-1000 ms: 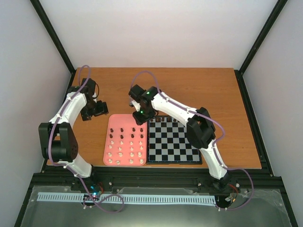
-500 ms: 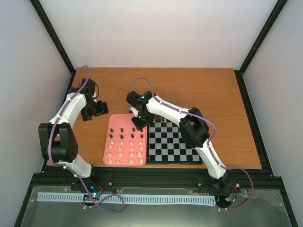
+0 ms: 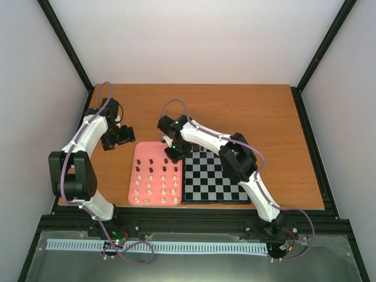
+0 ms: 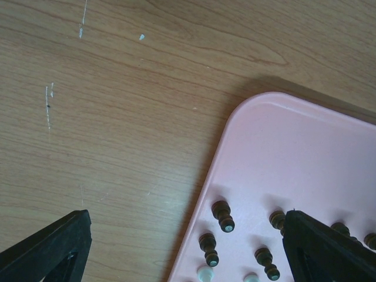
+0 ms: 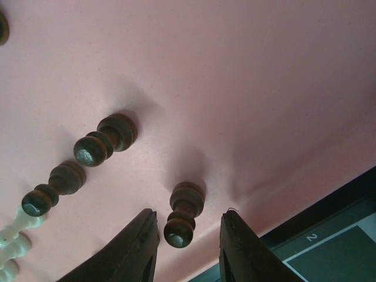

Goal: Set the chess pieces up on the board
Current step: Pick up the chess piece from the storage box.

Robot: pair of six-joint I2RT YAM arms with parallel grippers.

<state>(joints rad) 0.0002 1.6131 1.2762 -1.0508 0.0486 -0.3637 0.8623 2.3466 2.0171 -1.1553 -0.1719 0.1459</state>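
The right gripper (image 5: 188,249) hangs low over the pink tray (image 5: 247,88). Its two black fingertips (image 5: 138,249) stand on either side of a dark brown pawn (image 5: 183,214), with a narrow gap on each side and no contact. This pawn stands upright near the tray's edge. To the left a second dark pawn (image 5: 106,140) and a third dark pawn (image 5: 51,190) stand in a slanting row, apart from one another. Cream pieces (image 5: 13,229) are cut off at the lower left margin. At the lower right, beyond the tray's rim, lies the board (image 5: 335,258), its black border printed with a white numeral 2 (image 5: 311,238).
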